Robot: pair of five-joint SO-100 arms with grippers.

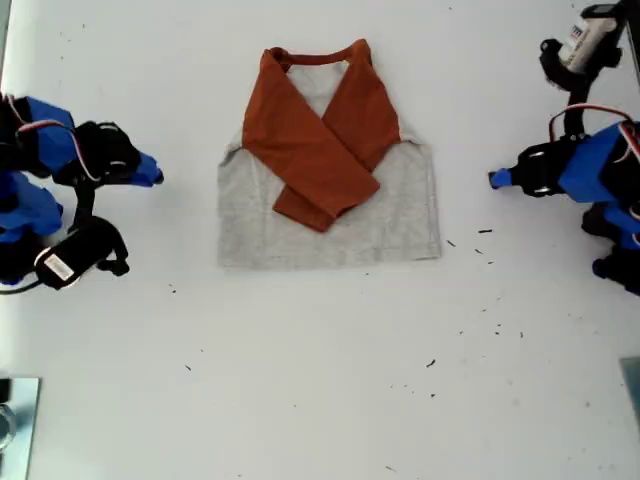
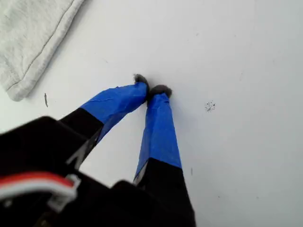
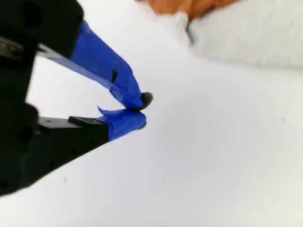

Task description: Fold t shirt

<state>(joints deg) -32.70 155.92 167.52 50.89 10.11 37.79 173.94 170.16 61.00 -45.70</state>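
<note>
Upper middle of the exterior view, on the white table (image 1: 320, 400), lies the t shirt (image 1: 330, 215), flat, its rust sleeves (image 1: 320, 150) crossed over the grey body. Apart from its edge, my first gripper (image 2: 152, 88) rests with its jaws pinched together on nothing. My second gripper (image 3: 142, 111) sits likewise closed and empty beside the cloth.
</note>
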